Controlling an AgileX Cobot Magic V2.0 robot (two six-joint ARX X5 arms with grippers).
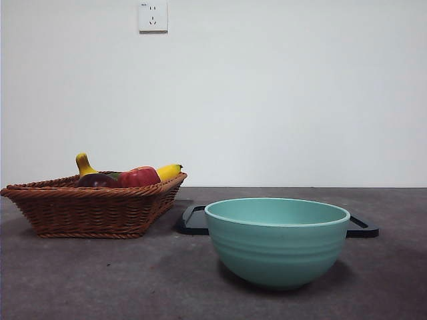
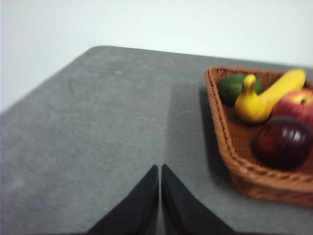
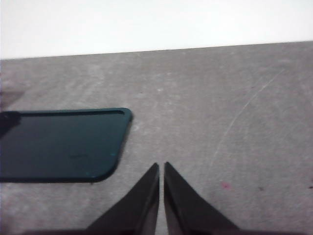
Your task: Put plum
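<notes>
The glossy, roundish plum (image 2: 285,141), showing no clear long axis, lies in the woven wicker basket (image 2: 222,132) well beside the left gripper (image 2: 160,169), whose smooth black fingers press together, as do the right gripper's (image 3: 161,166).

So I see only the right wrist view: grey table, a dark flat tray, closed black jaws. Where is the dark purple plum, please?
Observer: The glossy dark maroon plum lies in a brown woven wicker basket, at the end near the left gripper.
Operator: Is something else in that basket?
Observer: Yes, a red apple, a yellow banana and a dark green fruit.
Operator: Is the left gripper holding anything?
Observer: No, its jaws are shut on nothing, over bare table beside the basket.
Operator: Is there any container near my tray?
Observer: A pale green ceramic bowl stands in front of the dark flat tray in the front view.
</notes>
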